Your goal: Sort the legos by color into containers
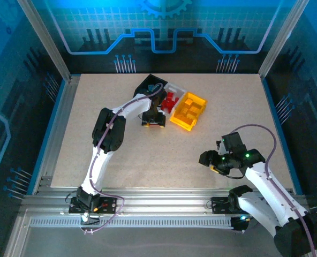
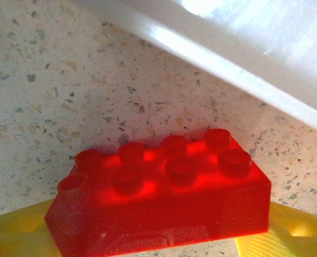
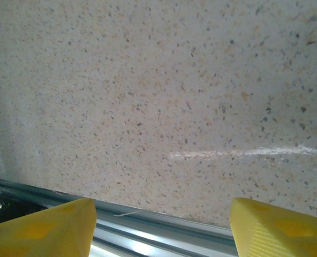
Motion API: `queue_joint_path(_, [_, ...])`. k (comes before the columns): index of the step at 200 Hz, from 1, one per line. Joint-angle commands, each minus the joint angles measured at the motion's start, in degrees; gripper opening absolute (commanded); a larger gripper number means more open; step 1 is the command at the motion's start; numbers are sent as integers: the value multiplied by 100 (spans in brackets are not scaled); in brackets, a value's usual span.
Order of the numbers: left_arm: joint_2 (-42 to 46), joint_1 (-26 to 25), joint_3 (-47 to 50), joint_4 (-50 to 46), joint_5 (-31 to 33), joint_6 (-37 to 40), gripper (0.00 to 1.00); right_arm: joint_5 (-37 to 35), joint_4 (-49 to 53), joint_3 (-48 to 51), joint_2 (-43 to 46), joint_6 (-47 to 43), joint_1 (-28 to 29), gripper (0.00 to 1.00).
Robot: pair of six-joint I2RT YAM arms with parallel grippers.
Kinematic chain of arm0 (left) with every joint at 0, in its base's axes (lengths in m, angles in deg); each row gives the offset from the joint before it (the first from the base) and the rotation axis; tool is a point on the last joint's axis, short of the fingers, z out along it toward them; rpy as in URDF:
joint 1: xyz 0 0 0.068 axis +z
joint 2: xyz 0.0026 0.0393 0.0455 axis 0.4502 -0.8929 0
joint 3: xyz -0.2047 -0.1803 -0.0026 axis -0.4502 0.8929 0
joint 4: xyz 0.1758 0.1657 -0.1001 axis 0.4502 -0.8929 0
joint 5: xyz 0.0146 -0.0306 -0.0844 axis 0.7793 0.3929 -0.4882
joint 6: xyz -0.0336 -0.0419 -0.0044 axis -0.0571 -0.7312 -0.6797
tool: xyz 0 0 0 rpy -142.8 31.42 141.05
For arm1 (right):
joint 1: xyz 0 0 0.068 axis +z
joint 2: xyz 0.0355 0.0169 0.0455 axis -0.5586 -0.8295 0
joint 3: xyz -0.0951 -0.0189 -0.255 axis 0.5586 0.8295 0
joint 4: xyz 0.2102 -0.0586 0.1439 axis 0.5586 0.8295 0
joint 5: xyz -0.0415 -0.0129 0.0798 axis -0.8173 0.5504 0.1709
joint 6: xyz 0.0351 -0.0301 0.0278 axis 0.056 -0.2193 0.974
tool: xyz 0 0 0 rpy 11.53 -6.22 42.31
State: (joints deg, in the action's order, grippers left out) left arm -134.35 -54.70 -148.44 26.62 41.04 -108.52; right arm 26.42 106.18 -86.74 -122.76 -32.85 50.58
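A red lego [image 2: 164, 203], two studs by four, lies on the speckled table between my left gripper's yellow fingers [image 2: 14, 235]. My left gripper [image 1: 153, 122] is part open, not shut on it. It is right beside the white container's wall [image 2: 228, 59]. The three containers stand in a row: black [image 1: 150, 84], white [image 1: 178, 87] holding red legos [image 1: 171, 100], and yellow-orange [image 1: 202, 99] holding yellow legos [image 1: 188, 111]. My right gripper [image 1: 211, 160] hovers open near the table's front right, with nothing between its fingers [image 3: 281, 230].
The metal rail [image 3: 164, 227] of the table's front edge runs just below the right gripper. The left arm [image 1: 107, 128] stretches across the left middle of the table toward the containers.
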Motion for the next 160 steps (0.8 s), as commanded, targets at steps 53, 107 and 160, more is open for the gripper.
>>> queue_joint_path(53, [-100, -28, -224, -215, 111, -60, 68, 216, -317, -141, -505, -11, 97, 68])
queue_joint_path(107, [-244, -27, -585, -378, 128, 32, 56, 167, -196, -140, -470, -12, 122, 68])
queue_joint_path(160, [62, -52, -154, -396, -11, -55, 56, 107, -82, -99, -308, -61, 117, 68])
